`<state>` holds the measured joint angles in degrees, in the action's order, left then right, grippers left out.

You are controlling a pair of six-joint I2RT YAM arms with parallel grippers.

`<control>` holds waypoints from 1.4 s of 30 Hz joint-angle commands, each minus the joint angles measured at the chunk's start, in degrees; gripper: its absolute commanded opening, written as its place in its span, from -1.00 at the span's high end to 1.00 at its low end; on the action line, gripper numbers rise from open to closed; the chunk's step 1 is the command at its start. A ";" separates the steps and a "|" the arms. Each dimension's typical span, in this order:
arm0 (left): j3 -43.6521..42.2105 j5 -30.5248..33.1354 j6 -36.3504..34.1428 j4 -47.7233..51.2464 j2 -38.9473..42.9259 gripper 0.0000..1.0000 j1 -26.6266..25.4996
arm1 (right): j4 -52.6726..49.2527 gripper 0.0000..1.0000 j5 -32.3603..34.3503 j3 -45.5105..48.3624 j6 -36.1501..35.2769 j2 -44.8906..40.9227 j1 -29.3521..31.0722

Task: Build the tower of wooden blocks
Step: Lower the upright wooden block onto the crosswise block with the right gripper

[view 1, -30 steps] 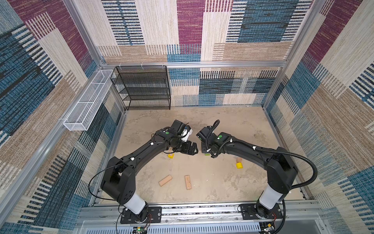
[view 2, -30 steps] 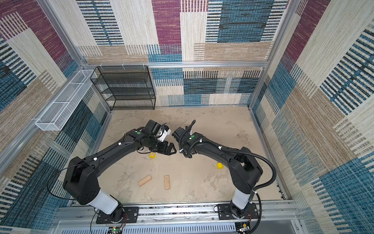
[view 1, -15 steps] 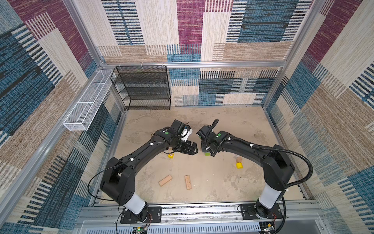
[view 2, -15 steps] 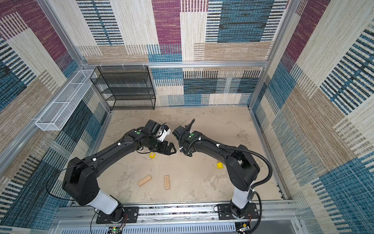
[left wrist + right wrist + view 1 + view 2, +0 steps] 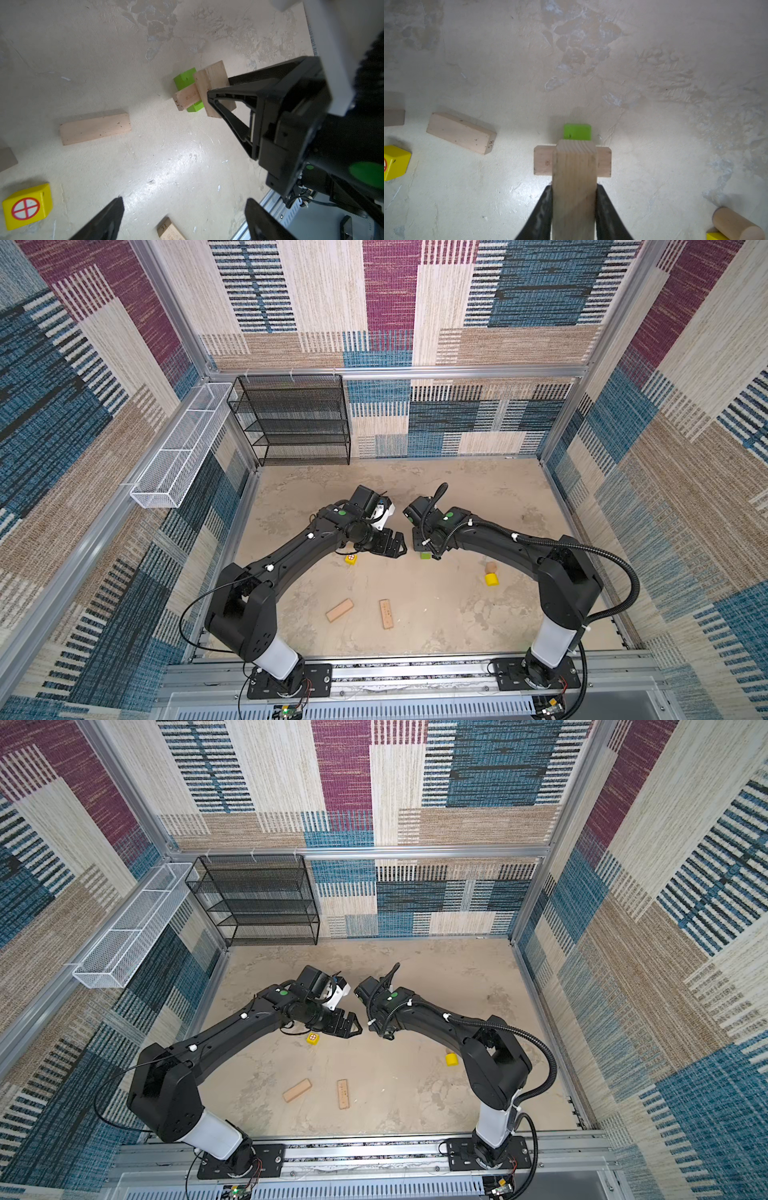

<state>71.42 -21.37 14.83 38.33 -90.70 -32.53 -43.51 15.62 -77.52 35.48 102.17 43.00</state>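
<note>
Across the middle of the tabletop (image 5: pixel 478 497) the two arms meet almost tip to tip. The right gripper (image 5: pixel 574 187) pinches a tan brick (image 5: pixel 574 166) by its long sides and holds it over the wood block tower (image 5: pixel 425 556), which stands just right of centre. The tower so far is a green oblong block (image 5: pixel 577 131) at the bottom with a second tan brick (image 5: pixel 543 160) laid crosswise on it. The held brick runs in line with the green block and across the brick below; whether it already rests there I cannot tell.

To place it well, I judge it should go down level and centred over the crossing. The jaws should then part only slightly and lift straight up, so nothing is dragged.

The left gripper (image 5: pixel 185 201), spread wide and empty, hangs just left of the tower and is best left out of the way. Spare pieces lie apart:
- Two loose bricks (image 5: pixel 339 610) at the near side.
- A red-marked yellow cube (image 5: pixel 350 559) under the left gripper.
- A yellow cylinder (image 5: pixel 492 579) and a tan round piece (image 5: pixel 491 567) to the right.
</note>
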 commanded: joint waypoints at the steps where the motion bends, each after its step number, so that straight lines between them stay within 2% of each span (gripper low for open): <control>1: -0.15 -0.39 0.46 -0.80 0.46 -0.92 0.02 | 0.35 0.80 0.07 -0.59 -0.55 0.31 -0.11; 17: -0.10 -0.50 0.55 -0.80 0.47 -0.92 0.01 | 0.36 0.65 0.33 -0.43 -0.94 0.32 -0.50; 42: -0.22 -0.74 0.64 -0.82 0.83 -0.92 0.01 | 0.39 0.55 -0.32 -1.34 -1.21 1.19 -0.62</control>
<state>71.37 -21.37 14.83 38.33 -90.30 -32.51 -43.44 15.38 -78.37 34.41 103.44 42.37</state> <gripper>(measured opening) 0.958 0.323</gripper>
